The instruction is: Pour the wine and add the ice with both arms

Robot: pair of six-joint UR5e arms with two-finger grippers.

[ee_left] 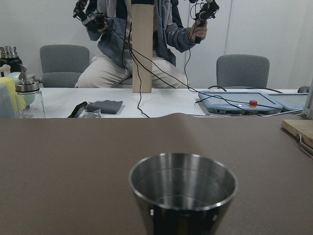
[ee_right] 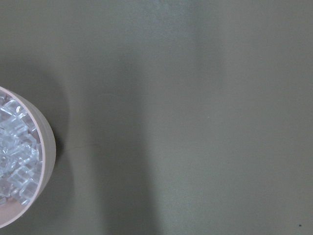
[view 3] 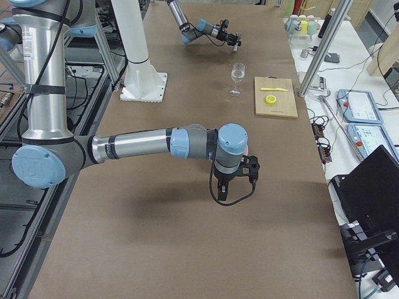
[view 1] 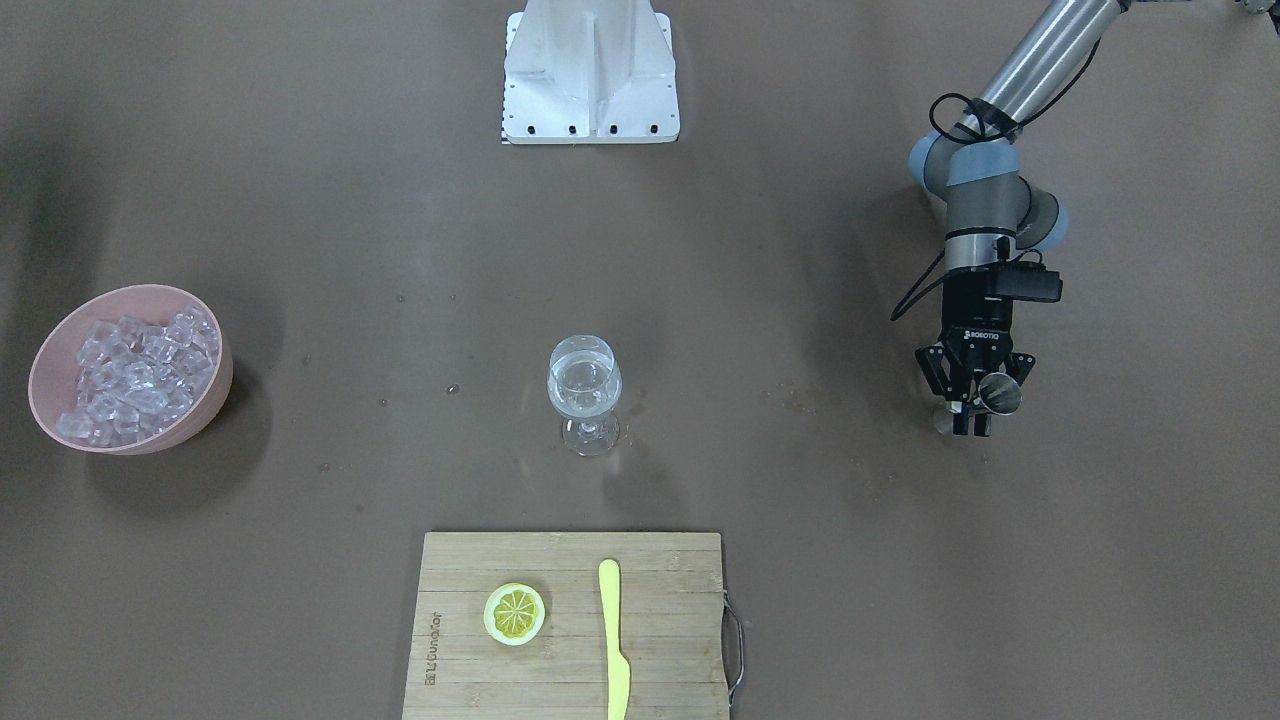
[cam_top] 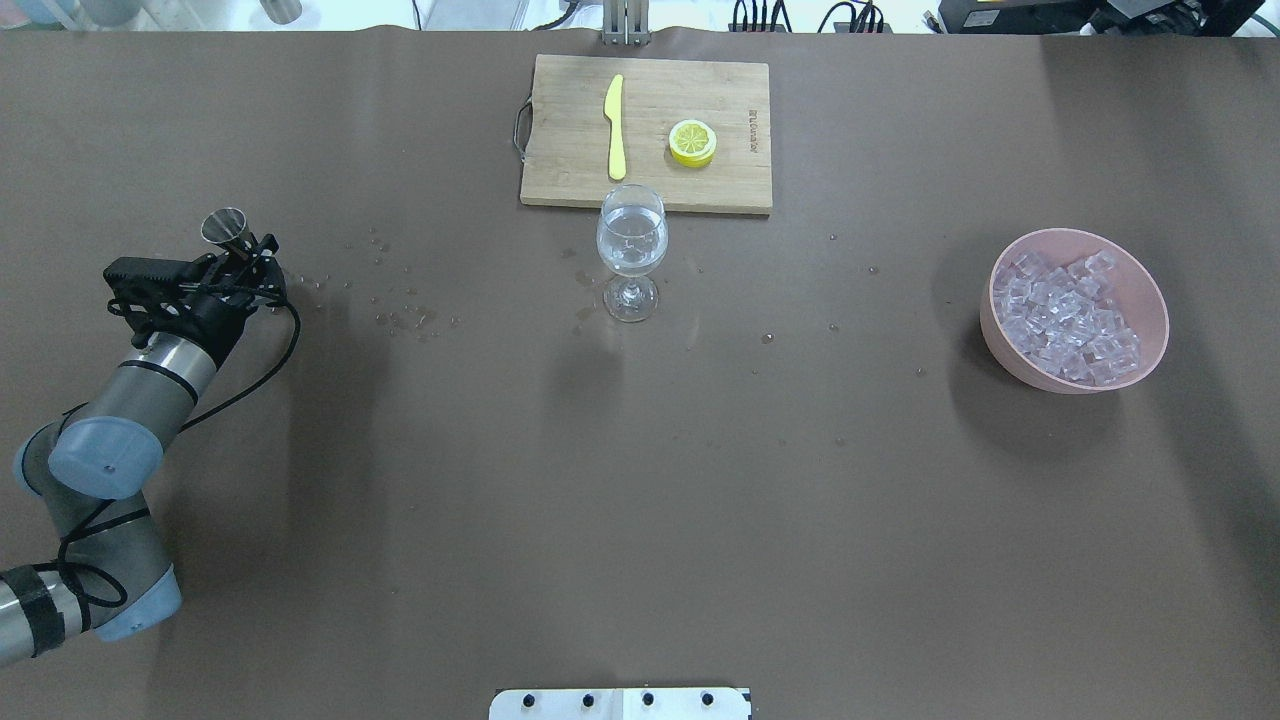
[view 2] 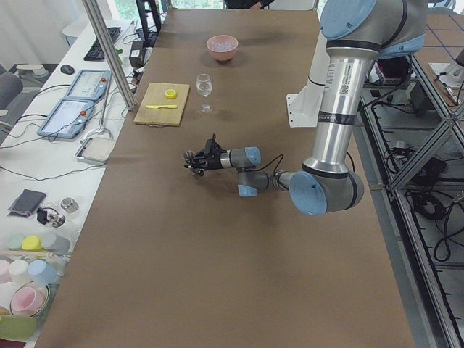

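Note:
My left gripper (view 1: 968,405) is shut on a small steel measuring cup (view 1: 998,392), held upright and low over the table at the robot's left end. The left wrist view looks into the cup (ee_left: 183,193), and it looks empty. A wine glass (view 1: 584,388) with a little clear wine stands at mid-table; it also shows in the overhead view (cam_top: 631,242). A pink bowl (view 1: 207,408) heaped with ice cubes (view 1: 135,372) stands at the robot's right. My right gripper (view 3: 232,182) hangs over the table near the bowl (ee_right: 45,147); I cannot tell if it is open.
A wooden cutting board (view 1: 665,610) with a lemon slice (view 1: 514,612) and a yellow knife (view 1: 613,640) lies beyond the glass. The white metal stand (view 1: 590,75) is at the robot's side. Small drops (cam_top: 405,315) dot the table between cup and glass.

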